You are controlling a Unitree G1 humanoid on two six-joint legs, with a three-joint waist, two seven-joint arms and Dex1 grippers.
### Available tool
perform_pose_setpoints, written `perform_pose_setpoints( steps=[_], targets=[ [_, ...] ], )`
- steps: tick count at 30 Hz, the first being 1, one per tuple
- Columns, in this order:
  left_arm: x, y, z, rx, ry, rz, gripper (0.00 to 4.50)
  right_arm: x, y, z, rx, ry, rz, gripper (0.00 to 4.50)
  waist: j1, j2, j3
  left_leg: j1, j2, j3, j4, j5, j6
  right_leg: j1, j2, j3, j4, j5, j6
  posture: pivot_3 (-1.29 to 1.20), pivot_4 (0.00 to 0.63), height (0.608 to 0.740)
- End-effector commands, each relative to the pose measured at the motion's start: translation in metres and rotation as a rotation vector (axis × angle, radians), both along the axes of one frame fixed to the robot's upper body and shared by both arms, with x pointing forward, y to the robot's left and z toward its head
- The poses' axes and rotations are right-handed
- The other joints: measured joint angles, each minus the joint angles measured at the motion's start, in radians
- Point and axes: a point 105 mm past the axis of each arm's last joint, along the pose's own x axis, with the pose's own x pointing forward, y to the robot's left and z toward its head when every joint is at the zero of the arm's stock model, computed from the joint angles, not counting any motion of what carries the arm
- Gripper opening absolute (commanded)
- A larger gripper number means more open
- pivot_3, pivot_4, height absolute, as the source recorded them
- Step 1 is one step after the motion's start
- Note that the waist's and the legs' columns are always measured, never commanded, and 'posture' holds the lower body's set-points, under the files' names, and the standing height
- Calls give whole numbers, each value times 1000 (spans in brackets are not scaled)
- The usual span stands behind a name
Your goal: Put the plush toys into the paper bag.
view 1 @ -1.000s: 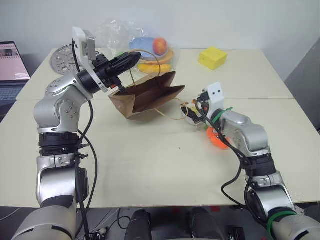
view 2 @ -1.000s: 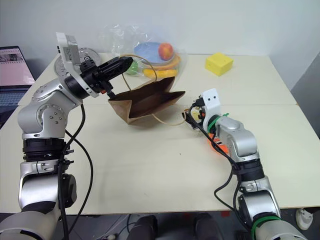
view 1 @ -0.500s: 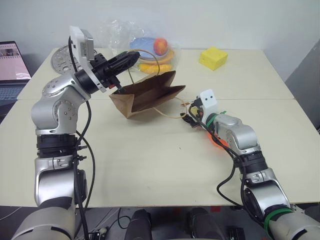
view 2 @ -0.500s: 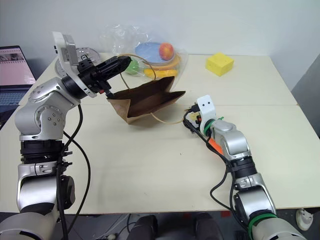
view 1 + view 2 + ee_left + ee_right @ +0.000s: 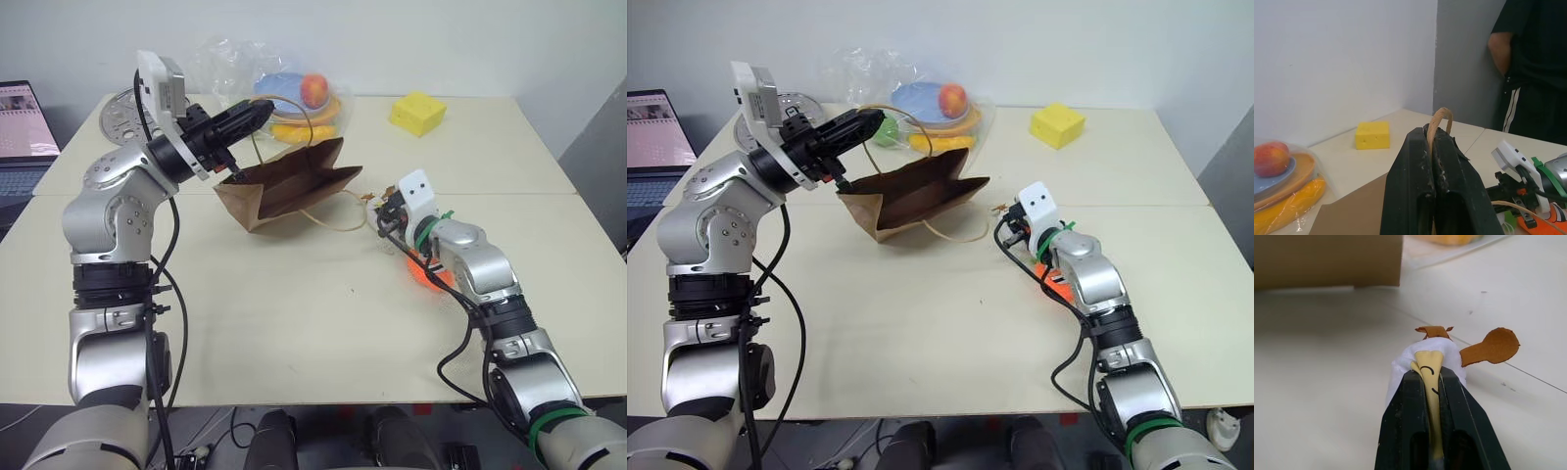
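Brown kraft paper bag [image 5: 286,186] hangs tilted from its loop handle [image 5: 1440,122], pinched by the left gripper [image 5: 1436,147] to present the mouth. The right gripper [image 5: 1432,377] squeezes the white egg plush [image 5: 1425,357] above the table [image 5: 294,323]; the carrot plush [image 5: 428,272] lies under that arm.

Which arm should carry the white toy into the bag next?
The right. Its gripper is already shut on the white plush toy, close to the paper bag. The left gripper is busy holding the bag's handle up.
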Motion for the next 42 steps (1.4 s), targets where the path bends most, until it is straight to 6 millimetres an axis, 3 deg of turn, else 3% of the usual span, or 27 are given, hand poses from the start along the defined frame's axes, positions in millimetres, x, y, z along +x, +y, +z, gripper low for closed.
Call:
perform_pose_setpoints(
  steps=[1, 5, 9, 13, 20, 26, 32, 35, 42],
  targets=[
    [-5, -2, 9, 4, -47, -6, 0, -6, -10, 53, 104, -150, -5, 25, 1, 0, 0, 0, 0, 0, 0, 0, 0, 0, 0, 0, 0, 0, 0, 0, 150, 740],
    [-3, -4, 8, 4, -45, -13, 0, -27, -28, 101, 150, -243, 8, 25, 5, 1, 0, -1, 0, 0, 0, 0, 0, 0, 0, -1, 0, 0, 0, 0, 150, 740],
    [-1, -8, 9, -4, -43, -26, 0, -41, -21, 118, 152, -255, 63, 25, 3, 1, 0, 0, 0, 0, 0, 0, 0, 0, 0, -1, 0, 0, 0, 0, 150, 740],
    [0, -11, 10, -2, -41, -40, 0, -62, -1, 139, 293, -214, 182, 25, -3, 1, 1, 0, 0, 0, 0, 0, 0, 0, 0, 0, 0, 0, 0, 0, 150, 740],
    [-1, -18, 13, -16, -46, -78, 0, -81, 48, 124, 341, -60, 305, 25, 0, 1, 1, 0, 0, -1, 0, 0, 0, 0, 0, -1, 0, 0, 0, 0, 150, 740],
    [-1, -19, 12, -19, -45, -86, 0, -68, 62, 102, 366, 104, 237, 25, 0, 1, 1, 0, 0, -1, 0, 0, 0, 0, 0, -1, 0, 0, 0, 0, 150, 740],
    [-3, -21, 10, -20, -40, -102, 0, -65, 73, 100, 311, 110, 250, 25, 1, 1, 1, -1, 0, -1, -1, 0, 0, -1, 0, -1, 0, 0, 0, 0, 150, 740],
    [-8, -28, 8, -29, -32, -143, 0, -56, 92, 93, 345, 179, 247, 25, -2, 1, 1, 0, 0, -1, -1, 0, 0, -1, 0, -1, 0, 0, 0, 0, 150, 740],
    [-17, -35, 5, -32, -17, -192, 0, -46, 110, 98, 466, 265, 242, 25, -6, 1, 1, -1, 0, 0, -1, 0, 0, -2, 0, -1, 1, 0, 0, 0, 150, 740]
  ],
)
